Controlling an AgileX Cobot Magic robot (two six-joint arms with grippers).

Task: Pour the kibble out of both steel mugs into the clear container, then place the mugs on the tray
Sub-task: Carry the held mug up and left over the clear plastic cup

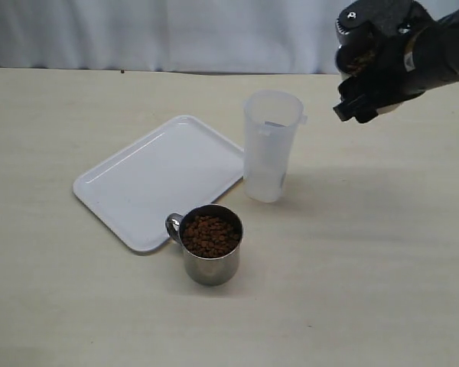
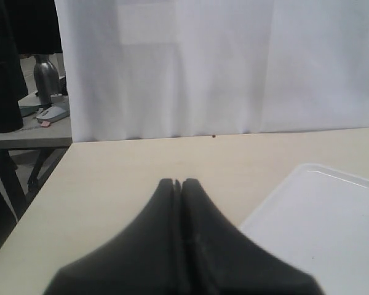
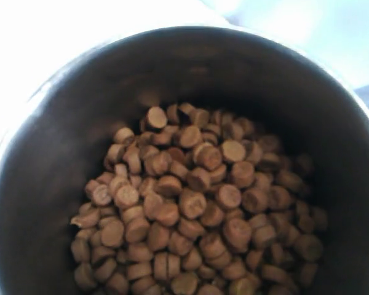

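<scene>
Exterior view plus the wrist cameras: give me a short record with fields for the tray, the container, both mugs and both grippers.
tray: flat on the table, nothing on it
clear container: upright beside the tray, no kibble seen inside
raised mug: in the air, up and right of the clear container, kibble inside
right gripper: gripping the raised mug
second mug: upright on the table in front of the tray, full of kibble
left gripper: shut, holding nothing
</scene>
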